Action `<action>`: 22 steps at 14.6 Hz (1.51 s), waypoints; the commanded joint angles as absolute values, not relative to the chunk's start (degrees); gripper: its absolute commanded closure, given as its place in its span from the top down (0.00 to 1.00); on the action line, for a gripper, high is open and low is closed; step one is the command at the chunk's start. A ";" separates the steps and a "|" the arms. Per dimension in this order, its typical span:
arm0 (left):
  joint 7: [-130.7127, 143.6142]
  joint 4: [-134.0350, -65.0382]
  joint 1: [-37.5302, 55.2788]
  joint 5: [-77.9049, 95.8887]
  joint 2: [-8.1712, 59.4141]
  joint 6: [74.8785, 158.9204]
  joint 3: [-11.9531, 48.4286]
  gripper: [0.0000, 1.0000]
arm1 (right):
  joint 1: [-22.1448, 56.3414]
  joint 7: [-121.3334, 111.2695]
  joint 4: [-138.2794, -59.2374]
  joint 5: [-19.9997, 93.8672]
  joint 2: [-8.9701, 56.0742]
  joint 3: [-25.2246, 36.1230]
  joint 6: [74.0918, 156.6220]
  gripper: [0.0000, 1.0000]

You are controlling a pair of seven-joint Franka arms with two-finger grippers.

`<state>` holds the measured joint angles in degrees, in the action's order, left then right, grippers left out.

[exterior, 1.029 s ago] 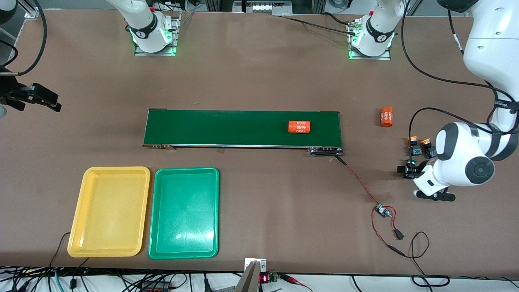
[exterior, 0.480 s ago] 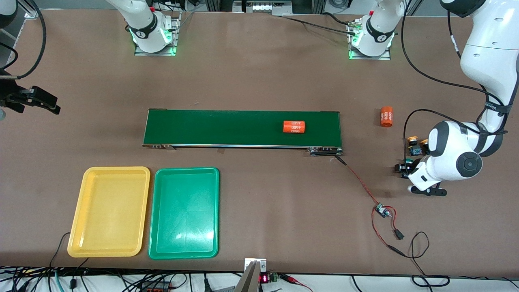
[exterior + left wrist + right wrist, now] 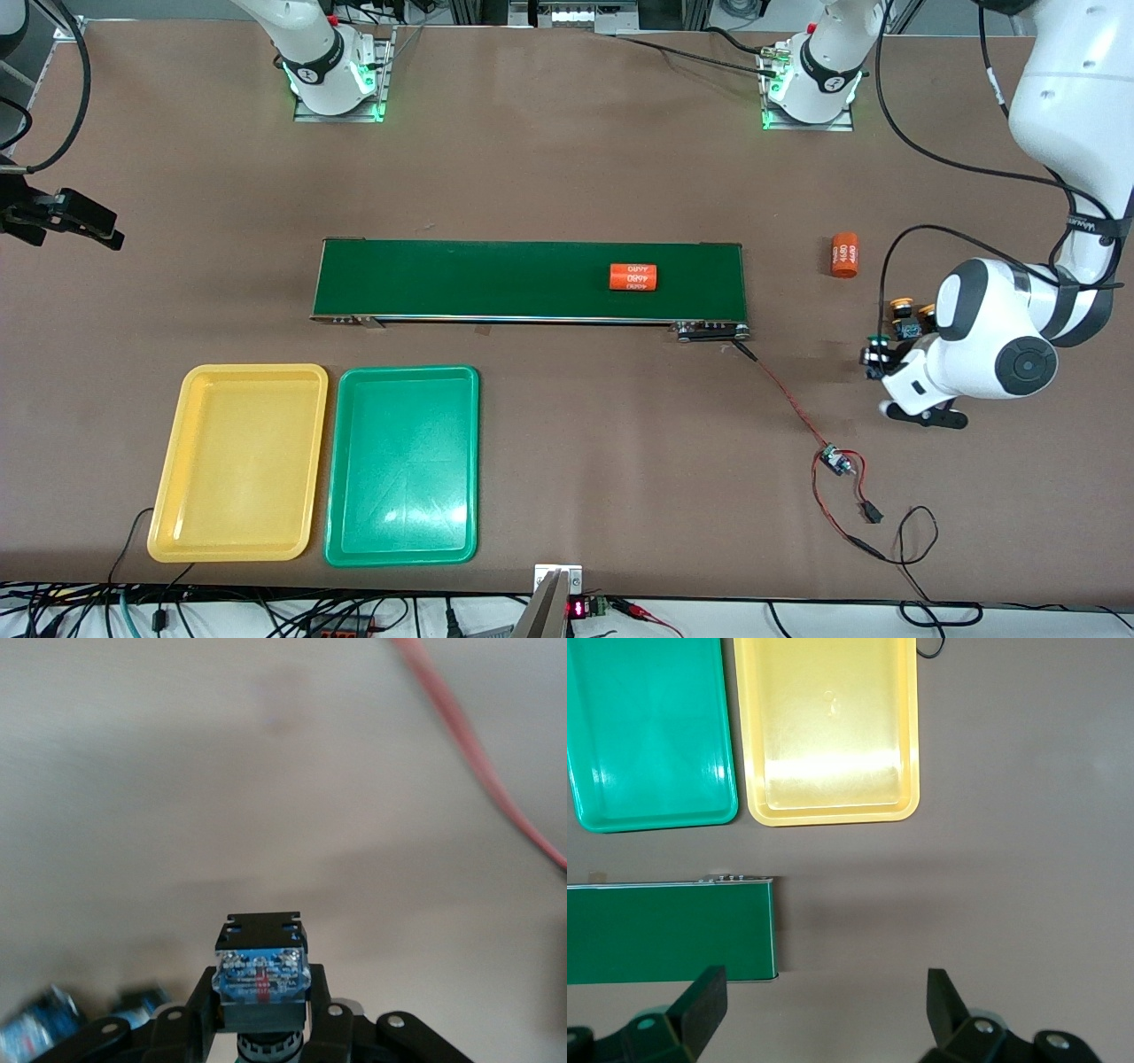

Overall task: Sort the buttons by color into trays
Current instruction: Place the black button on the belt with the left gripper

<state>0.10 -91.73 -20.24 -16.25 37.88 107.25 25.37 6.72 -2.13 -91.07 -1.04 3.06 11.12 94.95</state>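
Buttons sit at the left arm's end of the table: my left claw (image 3: 875, 359) pinches one green-capped button (image 3: 262, 973), the arm folded low with its wrist bent down, two yellow-capped buttons (image 3: 902, 308) just beside it. My right claw (image 3: 824, 1005) waits spread wide beyond the belt's (image 3: 669, 930) end. The can (image 3: 633, 276) on the belt has white print I can't read.

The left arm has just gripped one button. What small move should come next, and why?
Probably a short lift straight up. The left gripper has its jaws shut on a green button, low beside the yellow buttons at the left arm's end of the table. The green tray lies far off, past the belt, so clearing its neighbours comes first. The right gripper waits, open.
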 commanded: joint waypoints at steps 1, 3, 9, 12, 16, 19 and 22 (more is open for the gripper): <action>2.44 -90.62 -20.83 -14.25 35.77 98.72 33.64 0.24 | 6.33 -1.76 -91.49 -1.23 2.20 10.72 94.83 1.00; 8.58 -91.66 -20.48 -12.84 34.89 97.30 38.38 0.23 | 6.59 -1.76 -91.49 -1.23 2.20 10.72 95.01 1.00; 28.02 -97.27 -14.07 -12.74 37.09 106.40 45.44 0.25 | 6.07 -1.76 -91.58 -1.14 2.37 10.81 94.83 1.00; 29.09 -102.99 -14.06 -12.92 37.00 113.19 45.35 0.28 | 5.89 -1.76 -91.58 -1.14 2.46 10.81 94.92 1.00; 31.82 -103.36 -13.80 -13.18 37.18 113.12 45.26 1.00 | 5.54 -1.76 -91.58 -1.14 2.46 10.90 94.92 1.00; 32.95 -102.75 -14.15 -13.10 36.74 112.41 45.44 1.00 | 5.71 -1.76 -91.58 -1.05 2.55 10.90 95.36 1.00; 32.35 -95.66 -15.20 -13.18 35.68 103.76 45.27 1.00 | 5.71 -1.76 -91.58 -1.05 2.55 10.81 95.19 1.00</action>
